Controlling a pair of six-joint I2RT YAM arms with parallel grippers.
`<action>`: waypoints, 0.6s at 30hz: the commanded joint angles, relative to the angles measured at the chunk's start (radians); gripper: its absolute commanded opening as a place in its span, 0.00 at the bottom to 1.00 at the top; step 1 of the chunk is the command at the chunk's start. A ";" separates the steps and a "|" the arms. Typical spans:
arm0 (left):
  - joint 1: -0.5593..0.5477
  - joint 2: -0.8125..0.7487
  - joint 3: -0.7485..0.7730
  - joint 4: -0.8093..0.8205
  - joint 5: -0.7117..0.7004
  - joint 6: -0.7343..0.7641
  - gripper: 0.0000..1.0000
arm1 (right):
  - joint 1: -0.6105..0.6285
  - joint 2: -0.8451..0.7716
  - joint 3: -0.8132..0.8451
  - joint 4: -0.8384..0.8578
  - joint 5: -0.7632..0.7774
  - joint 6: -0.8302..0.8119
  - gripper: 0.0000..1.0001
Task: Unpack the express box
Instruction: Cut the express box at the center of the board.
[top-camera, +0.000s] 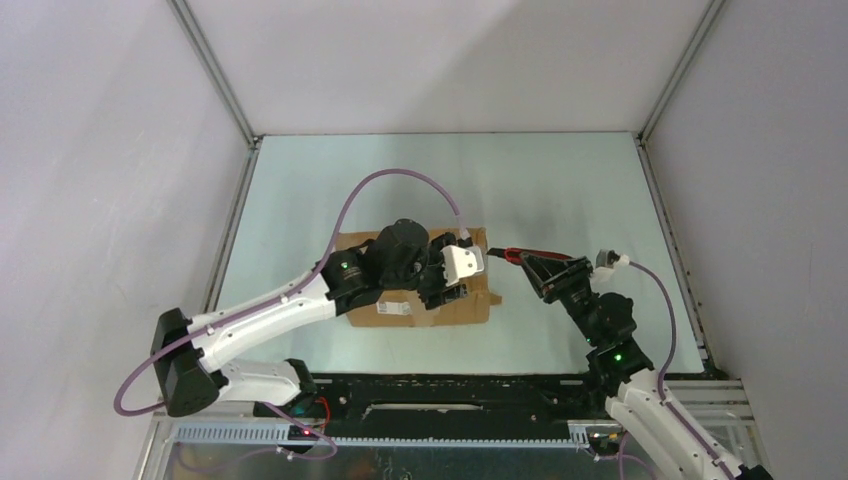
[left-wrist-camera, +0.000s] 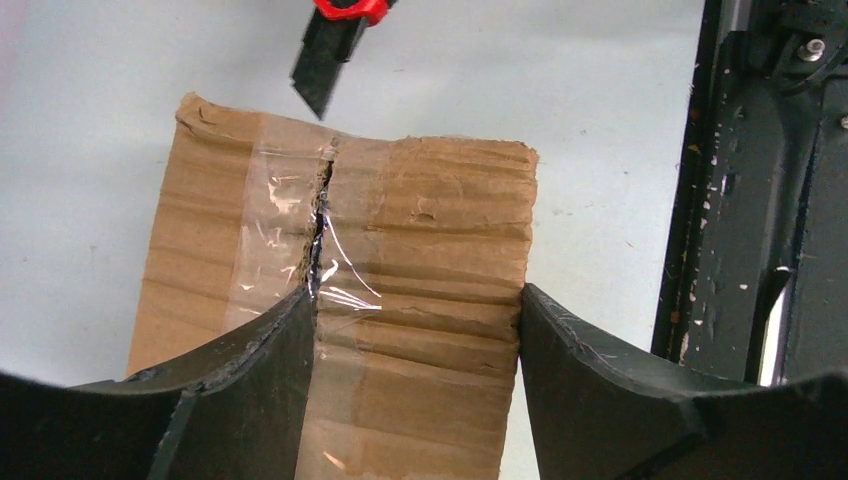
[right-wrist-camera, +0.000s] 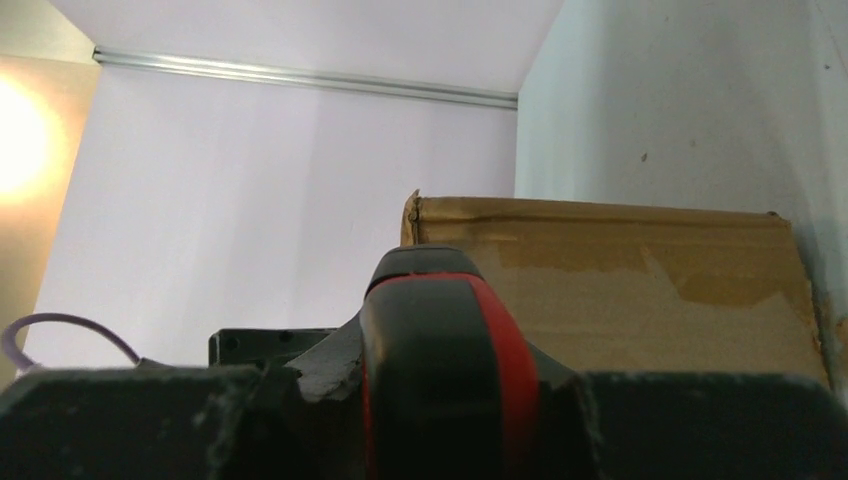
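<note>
- Left claw (left-wrist-camera: 415, 300) stands wide across the express box (left-wrist-camera: 430, 210). One finger (left-wrist-camera: 250, 380) lies over the top beside the cut seam and the other is pressed to the box's side edge, so it holds that half of the carton.
- Right claw (top-camera: 548, 270) is closed on the red-handled utility knife (left-wrist-camera: 335, 45). In the right wrist view the red and black handle fills the gap between its fingers.
- A white shipping label (top-camera: 395, 308) sits on the box's near side. Its print is too small to read, and no brand shows on the cardboard.
- Clear tape (left-wrist-camera: 275, 210) crosses the top, and a slit (left-wrist-camera: 320, 220) runs along the seam through it, with ragged edges.
- The box lies near the middle of the pale counter (top-camera: 560, 180), its long side across the top view. Counter surface shows on every side of it.
- The knife's dark blade tip hangs just off the box's end, in line with the slit. Whether it touches the cardboard cannot be told.
- The left arm reaches from its base at the near left out over the box, wrist bent down, with a purple cable (top-camera: 370, 185) arcing above it.
- The right arm rises from the near right, elbow folded, with its claw pointing left at the box's right end.
</note>
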 joint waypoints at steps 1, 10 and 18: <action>0.003 -0.051 -0.037 0.111 -0.021 0.010 0.00 | -0.016 -0.046 0.025 -0.024 -0.084 -0.013 0.00; 0.004 -0.048 -0.034 0.119 -0.009 0.012 0.00 | -0.016 -0.033 0.026 -0.048 -0.074 -0.024 0.00; 0.004 -0.051 -0.029 0.112 -0.002 0.014 0.00 | -0.043 -0.016 0.034 0.005 -0.065 0.009 0.00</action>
